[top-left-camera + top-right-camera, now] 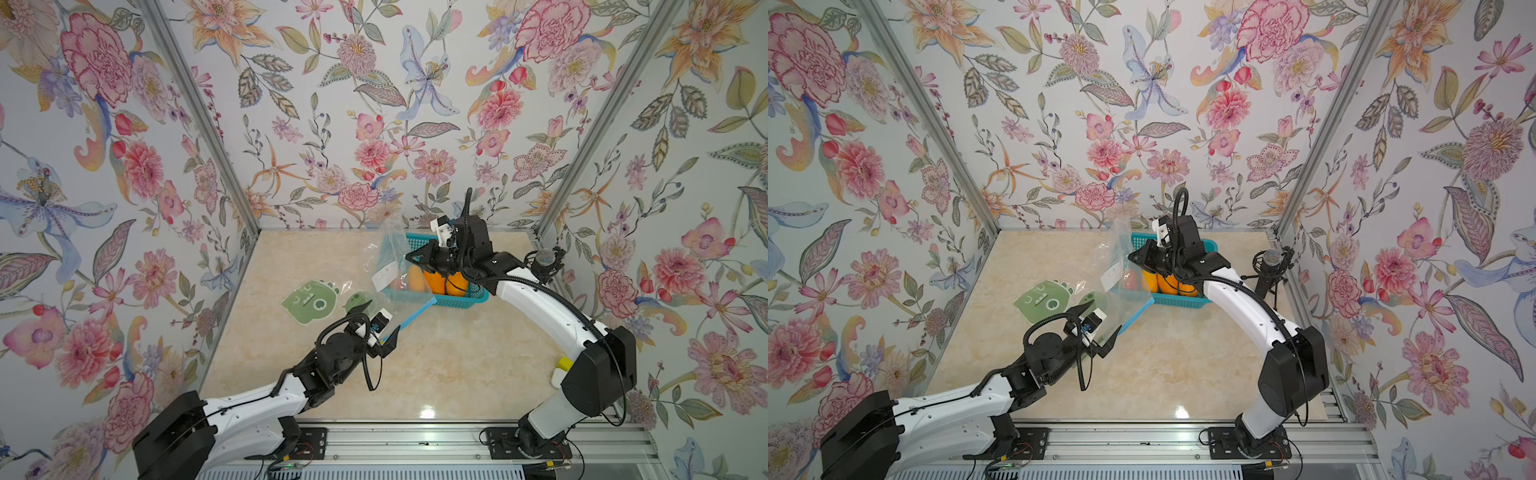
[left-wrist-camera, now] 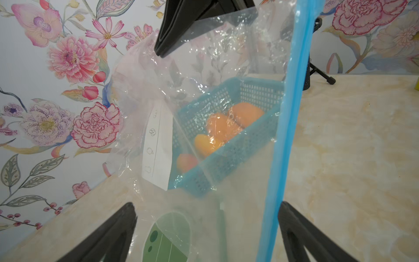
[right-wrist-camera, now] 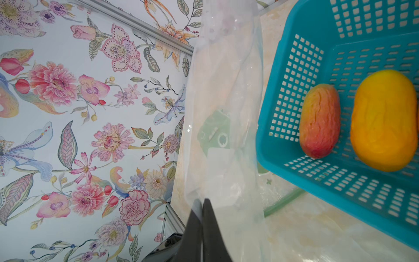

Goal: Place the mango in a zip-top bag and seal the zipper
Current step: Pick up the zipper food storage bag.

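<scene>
Your right gripper [image 1: 409, 255] has its black, wedge-shaped fingers [image 3: 210, 226] pressed together on a pinch of the zip-top bag [image 1: 384, 257]. It holds the thin film up off the table so that it hangs just in front of the basket [image 1: 473, 298]. The left wrist view shows that same closed tip biting into the crinkled plastic. Your left gripper [image 1: 385, 314] is spread as wide as it goes and grips nothing. The bag's lower part hangs between its two tapered fingers [image 2: 108, 233], and the blue zipper strip [image 2: 285, 136] runs just beside one of them; you cannot tell whether it touches. The bag is clear, glossy and heavily wrinkled, with a white label [image 2: 157, 145] printed with small outline drawings. The flat zipper band runs along the bag's low edge, slanting down toward the left gripper. The mangoes lie in the basket, a teal plastic tray with grid-perforated walls, beneath the right gripper. The reddish-orange mango [image 3: 319, 122] is smaller, with puckered skin. Just beside it lies a larger, smoother, oval yellow mango [image 3: 385, 120]. A flat green cartoon-face mat [image 1: 309, 301] lies on the glossy, marble-patterned table [image 1: 436, 374], partly seen through the film.
</scene>
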Robot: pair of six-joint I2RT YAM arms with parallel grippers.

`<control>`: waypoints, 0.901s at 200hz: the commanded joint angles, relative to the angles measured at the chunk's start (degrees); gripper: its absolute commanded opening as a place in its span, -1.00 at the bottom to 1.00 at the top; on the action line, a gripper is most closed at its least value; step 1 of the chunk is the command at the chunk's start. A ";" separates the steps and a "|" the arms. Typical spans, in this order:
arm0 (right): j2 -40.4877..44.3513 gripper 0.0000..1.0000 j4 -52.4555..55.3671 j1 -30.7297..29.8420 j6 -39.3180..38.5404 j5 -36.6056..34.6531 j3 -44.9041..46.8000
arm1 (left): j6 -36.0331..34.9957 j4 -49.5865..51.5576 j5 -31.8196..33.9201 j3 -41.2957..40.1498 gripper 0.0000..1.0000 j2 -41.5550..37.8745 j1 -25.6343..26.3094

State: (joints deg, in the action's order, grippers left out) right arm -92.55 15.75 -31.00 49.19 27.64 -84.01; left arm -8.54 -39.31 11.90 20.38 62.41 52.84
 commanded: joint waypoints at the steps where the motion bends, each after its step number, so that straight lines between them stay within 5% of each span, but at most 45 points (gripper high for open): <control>1: -0.86 -1.00 0.42 -1.02 2.47 -0.09 -2.30 | -6.80 -6.39 2.33 2.16 0.98 2.46 0.33; 129: -1.50 -1.00 0.43 -1.60 2.41 -1.46 -2.21 | -4.02 -7.15 0.32 4.73 0.98 9.42 2.62; 180: -1.32 -1.00 0.42 -1.60 2.28 -1.62 -1.63 | -2.44 -9.73 7.23 4.68 0.86 9.98 2.45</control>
State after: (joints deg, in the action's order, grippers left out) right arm -93.60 15.81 -32.29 50.65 26.72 -85.08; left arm -12.03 -46.04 15.38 23.68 72.77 54.78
